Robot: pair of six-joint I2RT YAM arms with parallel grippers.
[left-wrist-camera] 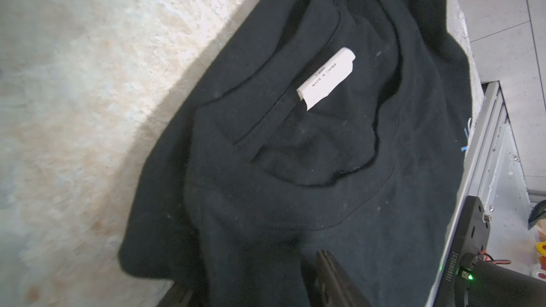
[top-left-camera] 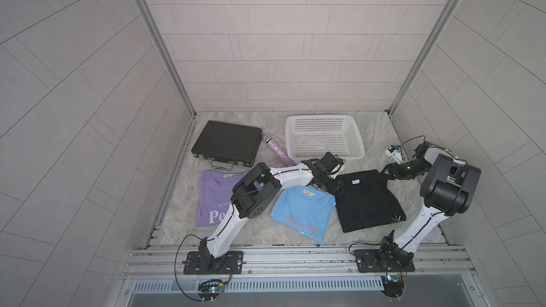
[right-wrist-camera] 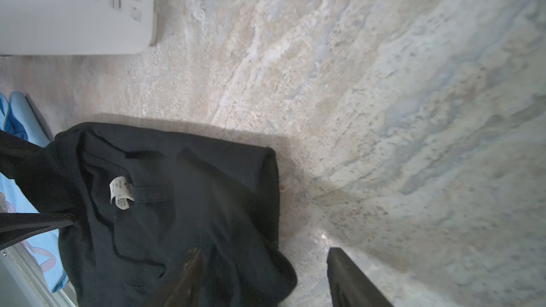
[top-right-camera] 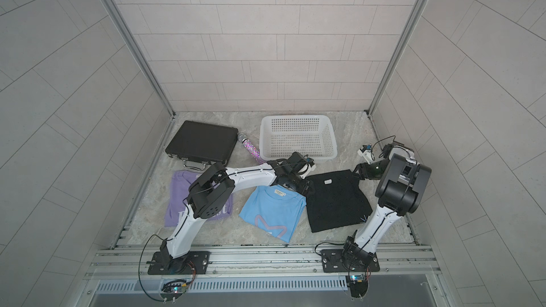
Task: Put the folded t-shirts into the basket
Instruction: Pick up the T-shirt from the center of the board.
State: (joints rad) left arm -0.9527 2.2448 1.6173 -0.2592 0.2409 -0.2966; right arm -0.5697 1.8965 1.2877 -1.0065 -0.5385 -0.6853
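Left gripper [top-left-camera: 334, 187] straddles one collar-end corner of the plain black folded t-shirt [top-left-camera: 369, 202], with cloth bunched between its jaws; I cannot tell whether it pinches. Right gripper [right-wrist-camera: 266, 276] stands open astride the other collar corner. That shirt lies on the marbled tabletop [top-left-camera: 266, 237] near the empty white perforated plastic basket [top-left-camera: 325, 118]. Both should pinch through every layer, then lift level together.

The basket [top-left-camera: 351, 138] is white, rectangular and perforated, with a rolled rim. It stands upright at the rear of the table, and its mesh floor is fully visible.

Three folded shirts lie flat in a row in front of the basket:
- **Left:** the lilac shirt [top-left-camera: 212, 199], with white lettering that is partly hidden.
- **Centre:** the light blue shirt [top-left-camera: 301, 214], turned askew, with a pink outline print.
- **Right:** the black shirt [top-left-camera: 366, 202], just beside the blue one. Its rumpled collar end faces the basket, and its white neck label is exposed.
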